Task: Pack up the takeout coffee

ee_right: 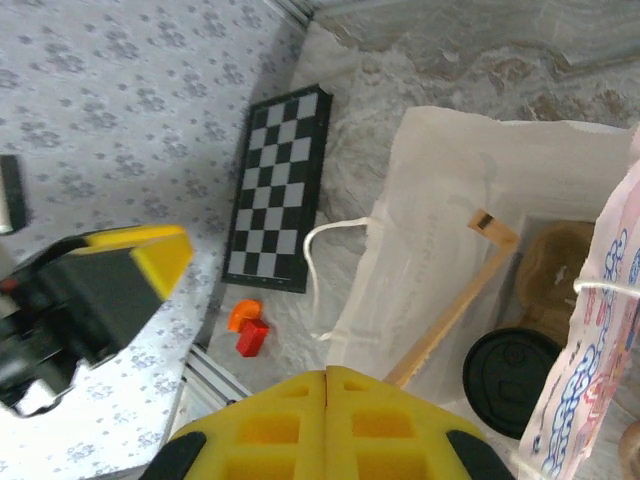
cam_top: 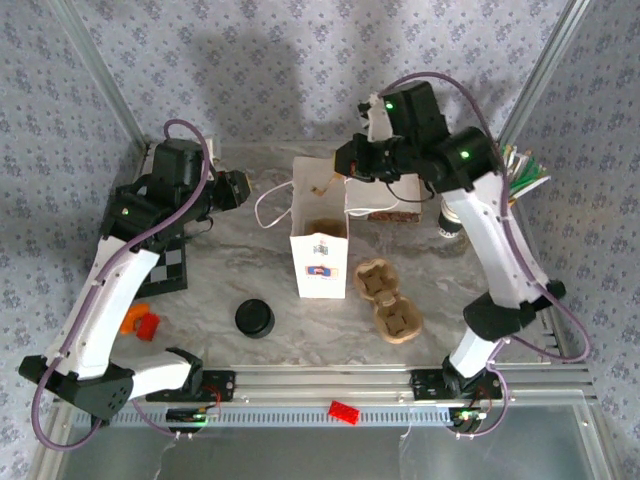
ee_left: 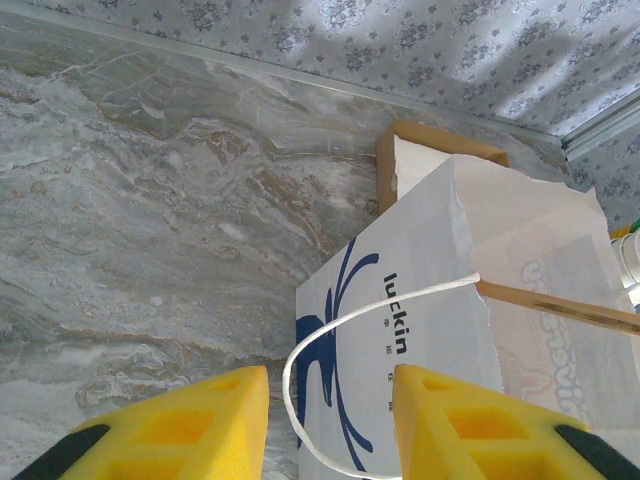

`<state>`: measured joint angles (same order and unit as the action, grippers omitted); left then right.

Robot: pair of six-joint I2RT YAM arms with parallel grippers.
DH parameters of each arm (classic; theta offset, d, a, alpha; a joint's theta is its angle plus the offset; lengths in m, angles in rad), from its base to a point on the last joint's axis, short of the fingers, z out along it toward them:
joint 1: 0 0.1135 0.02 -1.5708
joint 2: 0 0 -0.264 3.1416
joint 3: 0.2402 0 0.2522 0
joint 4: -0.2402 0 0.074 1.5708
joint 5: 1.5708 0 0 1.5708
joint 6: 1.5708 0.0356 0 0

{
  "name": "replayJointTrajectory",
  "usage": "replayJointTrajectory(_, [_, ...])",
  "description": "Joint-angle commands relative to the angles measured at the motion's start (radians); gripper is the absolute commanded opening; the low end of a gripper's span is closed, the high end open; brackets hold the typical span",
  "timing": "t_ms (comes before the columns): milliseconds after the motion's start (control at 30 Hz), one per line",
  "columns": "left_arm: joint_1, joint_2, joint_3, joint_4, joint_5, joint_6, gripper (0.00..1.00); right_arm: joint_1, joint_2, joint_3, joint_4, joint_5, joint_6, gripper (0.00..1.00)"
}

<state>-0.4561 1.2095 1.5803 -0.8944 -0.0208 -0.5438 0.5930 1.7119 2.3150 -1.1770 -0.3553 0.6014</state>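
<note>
A white paper bag [cam_top: 320,262] with a blue logo stands open at the table's middle. In the right wrist view, the dark round top of the takeout coffee [ee_right: 510,380] shows inside the bag [ee_right: 420,220], next to a brown carrier [ee_right: 560,260]. My right gripper [ee_right: 327,372] is shut on a thin brown stick. It hovers above the bag's back rim [cam_top: 345,162]. My left gripper [ee_left: 330,400] is open, left of the bag [cam_top: 243,190]. The bag's white handle loop [ee_left: 300,350] shows in the gap ahead of its fingers.
A cardboard cup carrier [cam_top: 386,298] lies right of the bag and a black round lid [cam_top: 254,318] lies front left. A chessboard [cam_top: 165,268] and red and orange blocks [cam_top: 141,321] are at the left. A printed white package [cam_top: 385,205] and stacked cups [cam_top: 450,220] stand behind right.
</note>
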Motion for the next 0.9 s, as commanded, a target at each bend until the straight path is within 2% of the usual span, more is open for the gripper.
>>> replayJointTrajectory(0, [0.007,-0.015,0.012,0.005,-0.018,0.005,0.37,-0.013,0.058,0.056,-0.050,0.010,-0.034,0.16])
replayJointTrajectory(33, [0.008,-0.013,0.015,0.003,-0.018,0.007,0.37,-0.019,0.070,0.066,-0.059,0.010,-0.038,0.27])
replayJointTrajectory(200, [0.010,0.003,0.041,-0.001,0.008,0.019,0.38,-0.065,0.069,0.091,-0.079,0.015,-0.051,0.45])
replayJointTrajectory(300, [0.010,0.012,0.053,-0.001,0.012,0.028,0.38,-0.120,0.042,0.088,-0.094,0.044,-0.070,0.47])
replayJointTrajectory(400, [0.020,0.021,0.053,0.002,0.018,0.037,0.39,-0.223,0.008,0.025,-0.088,0.047,-0.088,0.49])
replayJointTrajectory(600, [0.038,0.065,0.075,-0.011,0.117,0.027,0.41,-0.396,-0.004,-0.145,-0.085,0.092,-0.155,0.52])
replayJointTrajectory(733, [0.039,0.130,0.135,-0.059,0.194,0.038,0.44,-0.453,0.033,-0.226,-0.064,0.068,-0.197,0.56])
replayJointTrajectory(867, [0.036,0.157,0.141,-0.056,0.206,0.032,0.45,-0.463,0.077,-0.297,-0.049,0.087,-0.165,0.56])
